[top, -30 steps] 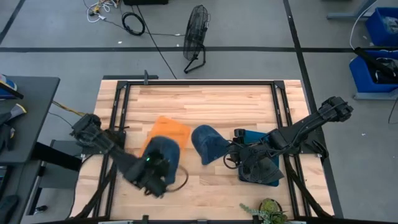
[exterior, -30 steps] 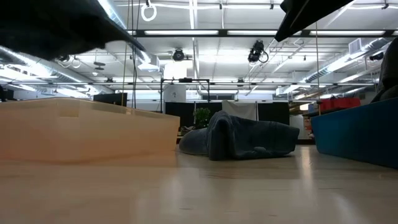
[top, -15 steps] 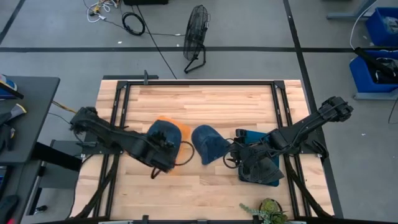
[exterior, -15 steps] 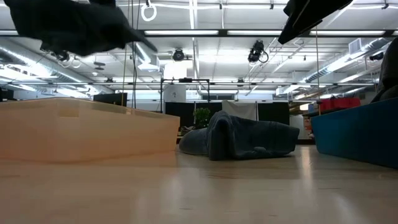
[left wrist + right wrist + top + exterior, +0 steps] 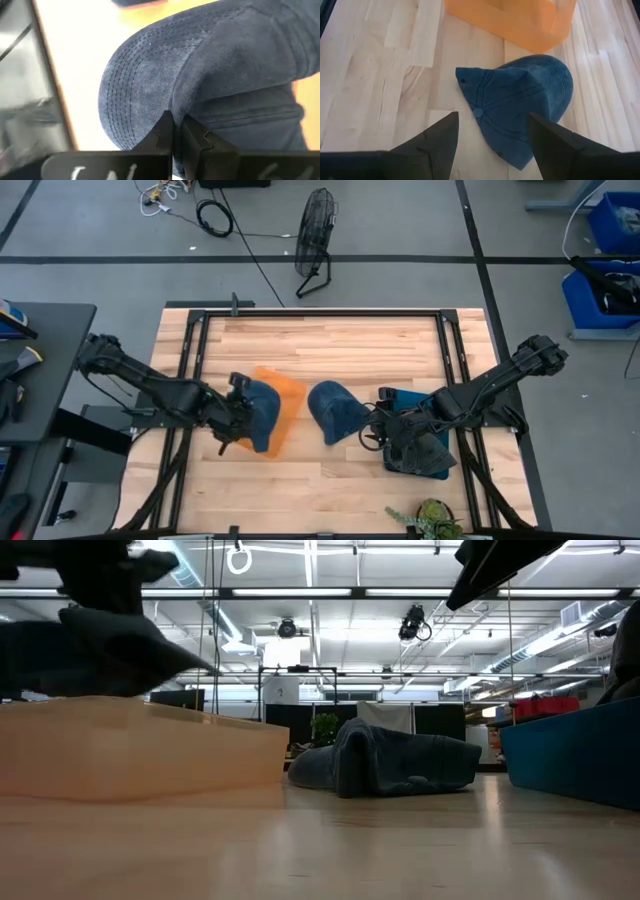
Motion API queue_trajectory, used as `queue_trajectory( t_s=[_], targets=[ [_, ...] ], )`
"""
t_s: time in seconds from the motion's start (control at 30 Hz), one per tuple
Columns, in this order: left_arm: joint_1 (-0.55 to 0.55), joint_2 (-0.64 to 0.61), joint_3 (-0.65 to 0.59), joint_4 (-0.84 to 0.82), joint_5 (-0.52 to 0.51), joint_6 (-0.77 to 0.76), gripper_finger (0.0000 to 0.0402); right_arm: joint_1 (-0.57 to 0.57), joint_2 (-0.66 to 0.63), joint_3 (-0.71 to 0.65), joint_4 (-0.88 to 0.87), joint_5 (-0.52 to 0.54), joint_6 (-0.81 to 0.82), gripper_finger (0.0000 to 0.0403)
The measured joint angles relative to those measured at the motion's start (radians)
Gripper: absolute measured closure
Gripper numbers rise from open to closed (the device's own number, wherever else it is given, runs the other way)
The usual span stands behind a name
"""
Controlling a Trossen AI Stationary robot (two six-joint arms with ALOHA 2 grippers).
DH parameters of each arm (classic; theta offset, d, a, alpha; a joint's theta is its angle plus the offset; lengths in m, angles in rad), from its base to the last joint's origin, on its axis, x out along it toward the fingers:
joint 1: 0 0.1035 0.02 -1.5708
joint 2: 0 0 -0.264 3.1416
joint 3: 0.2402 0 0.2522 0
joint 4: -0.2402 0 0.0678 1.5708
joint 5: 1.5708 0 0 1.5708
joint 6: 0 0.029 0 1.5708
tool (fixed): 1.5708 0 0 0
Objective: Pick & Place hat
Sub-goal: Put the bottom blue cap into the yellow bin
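I see two blue denim hats. My left gripper [image 5: 236, 423] is shut on one hat [image 5: 262, 414] and holds it over the left part of the orange bin [image 5: 285, 398]; in the low view this hat [image 5: 95, 652] hangs just above the bin's wall [image 5: 150, 750]. The other hat [image 5: 335, 412] lies on the table between the orange bin and a dark teal bin [image 5: 425, 442], crown up. My right gripper [image 5: 490, 145] is open and hovers near that hat [image 5: 520, 105], touching nothing. My left gripper pinches the hat between its two fingers [image 5: 162, 134] where the brim [image 5: 127, 85] meets the crown [image 5: 200, 100]. The fingers come from the table's left. The hat is lifted clear of the table, just over the orange bin; whether it touches the rim I cannot tell.
The teal bin sits under my right arm near the table's right edge. A small potted plant [image 5: 432, 520] stands at the near edge. Black frame rails run along the table's left and right sides. Bare wood lies along the far and near parts of the table.
My left gripper, still shut on the hat, has swung from the table's near edge toward the far and left side, turning as it went, and has come down. The hat has come down a little over the orange bin.
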Motion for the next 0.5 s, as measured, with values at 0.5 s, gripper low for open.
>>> queue_trajectory(
  t_s=[0.5],
  targets=[
    [0.103, -0.001, -0.210, 0.335, 0.055, 0.121, 0.0382, 0.000, 0.000, 0.000, 0.002, 0.002, 0.006, 0.0167]
  ],
)
